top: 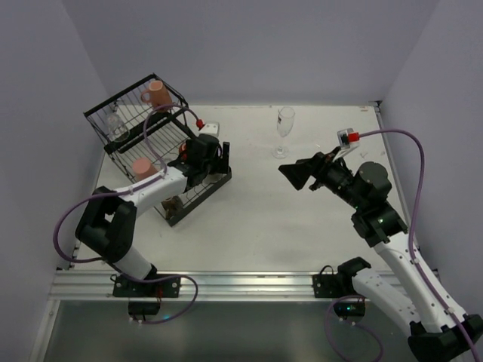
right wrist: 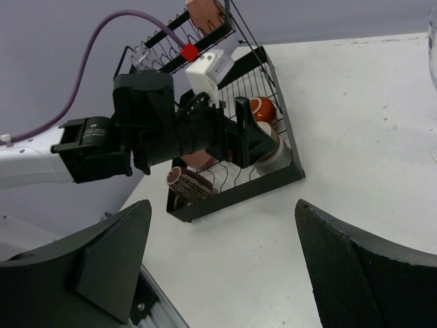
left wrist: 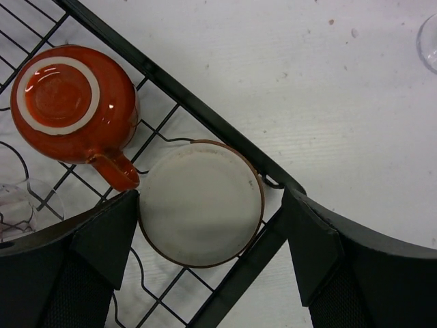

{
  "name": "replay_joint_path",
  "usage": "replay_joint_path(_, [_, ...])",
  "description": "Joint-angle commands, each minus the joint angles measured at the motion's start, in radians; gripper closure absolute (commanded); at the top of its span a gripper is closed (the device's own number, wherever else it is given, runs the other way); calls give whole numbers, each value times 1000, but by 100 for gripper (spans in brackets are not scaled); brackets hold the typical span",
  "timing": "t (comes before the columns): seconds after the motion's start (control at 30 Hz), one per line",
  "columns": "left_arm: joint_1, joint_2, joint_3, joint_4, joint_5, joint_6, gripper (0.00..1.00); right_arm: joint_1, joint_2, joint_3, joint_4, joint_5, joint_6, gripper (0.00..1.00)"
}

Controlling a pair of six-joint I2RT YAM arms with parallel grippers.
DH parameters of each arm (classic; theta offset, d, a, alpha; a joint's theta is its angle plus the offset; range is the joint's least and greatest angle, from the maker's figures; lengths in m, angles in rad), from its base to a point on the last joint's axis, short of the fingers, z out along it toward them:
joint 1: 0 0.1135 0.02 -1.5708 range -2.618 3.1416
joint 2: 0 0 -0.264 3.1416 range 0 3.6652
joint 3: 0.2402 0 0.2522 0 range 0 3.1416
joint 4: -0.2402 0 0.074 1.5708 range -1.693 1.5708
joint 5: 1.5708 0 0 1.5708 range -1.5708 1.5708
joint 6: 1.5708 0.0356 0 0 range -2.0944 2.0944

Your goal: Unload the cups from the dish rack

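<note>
The black wire dish rack stands at the left of the table. On it are a pink mug, a clear glass, a salmon tumbler and a brown ribbed cup lying on its side. My left gripper hangs open over the rack's near right corner. Its fingers straddle an upturned pale cup with a brown rim; an upturned orange-red mug sits beside it. My right gripper is open and holds nothing, above the table's middle. A clear stemmed glass stands on the table.
The rack's thick black frame bar runs under my left gripper's right finger. Walls close the table at the back and both sides. An aluminium rail lines the near edge by the arm bases.
</note>
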Motion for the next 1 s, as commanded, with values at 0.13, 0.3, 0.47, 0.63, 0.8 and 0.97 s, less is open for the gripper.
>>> replay_joint_path(0.13, [-6, 43, 16, 71, -64, 40, 12, 5, -12, -6, 62, -27, 17, 12])
replay_joint_path(0.3, [-6, 48, -2, 99, -84, 55, 40, 10, 3, -11, 62, -47, 29, 13])
replay_joint_path(0.47, [-6, -63, -38, 99, -82, 44, 60, 17, 0, -34, 62, -35, 29, 13])
replay_joint_path(0.63, [-6, -297, -122, 157, -32, 8, 65, 20, 6, -86, 145, -73, 89, 14])
replay_joint_path(0.8, [-4, -570, -197, 231, 169, -87, 67, 23, -1, -178, 303, -116, 260, 17])
replay_joint_path(0.97, [-6, -664, -362, 519, 506, -367, 66, 39, -30, -305, 508, -87, 397, 22])
